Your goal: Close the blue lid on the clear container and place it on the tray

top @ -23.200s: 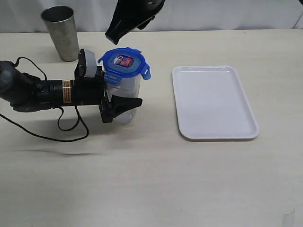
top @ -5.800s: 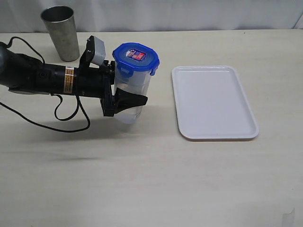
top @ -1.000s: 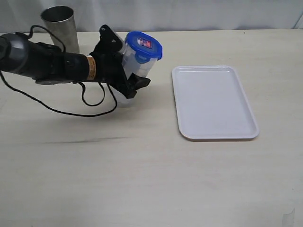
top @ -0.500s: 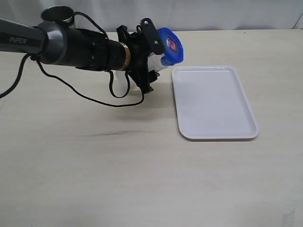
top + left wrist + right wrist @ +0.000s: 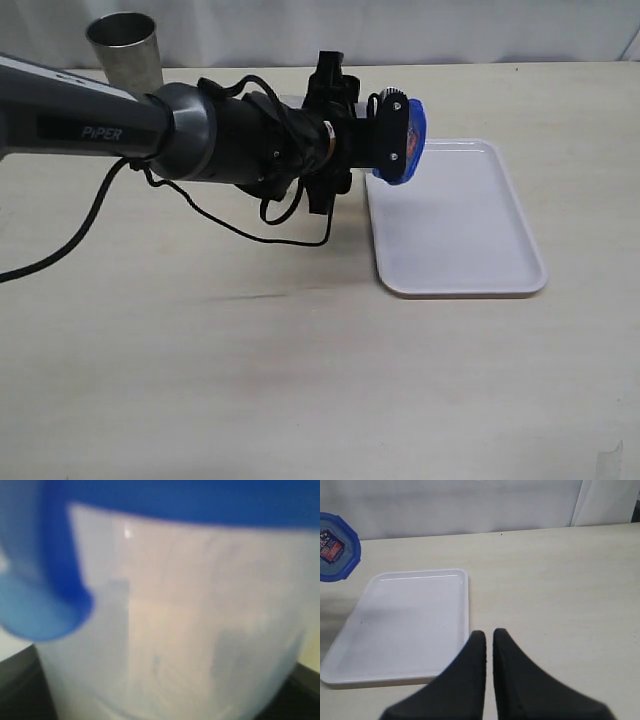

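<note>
My left gripper [image 5: 386,140] is shut on the clear container [image 5: 190,630], which it holds tipped on its side in the air. The blue lid [image 5: 408,140] is on the container's mouth and faces right, above the left rim of the white tray [image 5: 460,230]. In the exterior view the fingers and wrist hide most of the container body. It fills the left wrist view, with the lid's rim [image 5: 200,502] and one flap [image 5: 45,610] showing. My right gripper [image 5: 489,636] is shut and empty, hovering near the tray [image 5: 410,620], with the lid [image 5: 335,547] seen beyond the tray.
A grey steel cup [image 5: 126,50] stands at the back left of the table. The left arm and its black cable [image 5: 200,215] stretch across the left half of the table. The right arm is out of the exterior view.
The left arm has swung to the right with the closed container and tipped it further onto its side. The lid has moved from left of the tray to above its left rim.
</note>
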